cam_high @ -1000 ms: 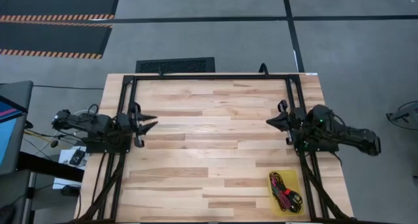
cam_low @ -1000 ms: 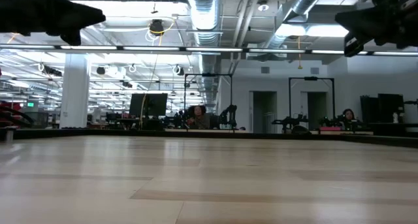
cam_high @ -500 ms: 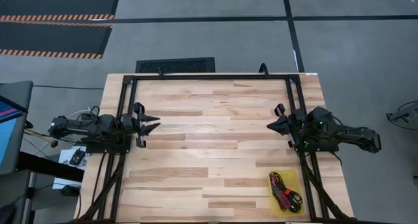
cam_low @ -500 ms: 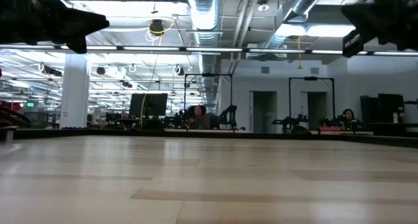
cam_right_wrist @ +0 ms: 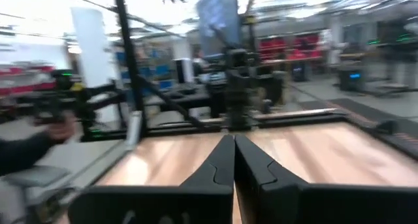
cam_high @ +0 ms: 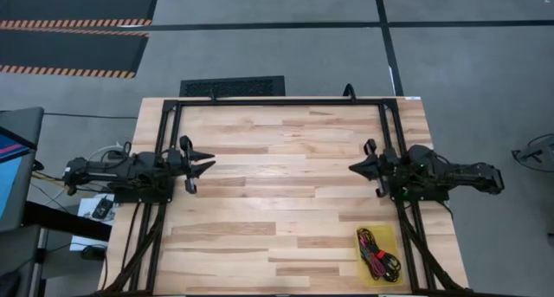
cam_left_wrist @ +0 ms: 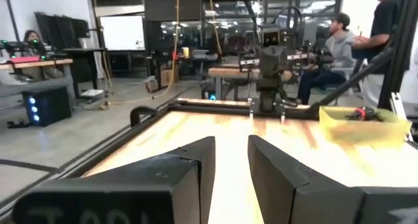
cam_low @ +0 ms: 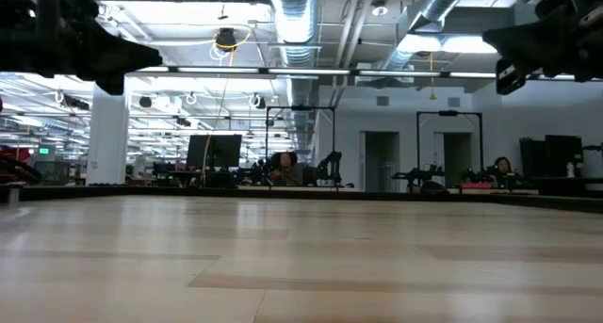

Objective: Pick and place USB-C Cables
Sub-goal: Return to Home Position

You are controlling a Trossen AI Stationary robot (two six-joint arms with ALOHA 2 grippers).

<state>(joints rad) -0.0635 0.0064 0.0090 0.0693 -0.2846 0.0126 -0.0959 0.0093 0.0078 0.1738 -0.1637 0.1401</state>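
The left end effector [cam_high: 208, 161] hangs above the worktop [cam_high: 277, 184], just inside the edge on its own arm's side. It points across the wood toward the other arm. Its two fingers are spread, and in the left wrist view a clear gap shows between them [cam_left_wrist: 230, 142]. Nothing is between the fingers.

The right end effector [cam_high: 352, 168] hangs opposite, above the other edge, and points back at the left one. Its fingers are pressed together, and in the right wrist view [cam_right_wrist: 234, 140] they meet in a thin line with nothing between them.

The cables [cam_high: 377, 254] lie together in a yellow tray [cam_high: 389, 234]. The tray stands on the worktop in the corner beside the right arm. Black, red and magenta strands show, but they are tangled, so I cannot count the bundles.

The tray is near the right end effector. It lies behind the fingertips and to one side, along the arm's frame, and does not touch the end effector. From the left end effector the cables are well apart, ahead across the whole worktop and off to the side. The left wrist view shows the tray [cam_left_wrist: 358, 126] there, with dark and red cable [cam_left_wrist: 356, 112] above its rim.

Beyond the worktop a seated person [cam_left_wrist: 334, 48] is in the room.
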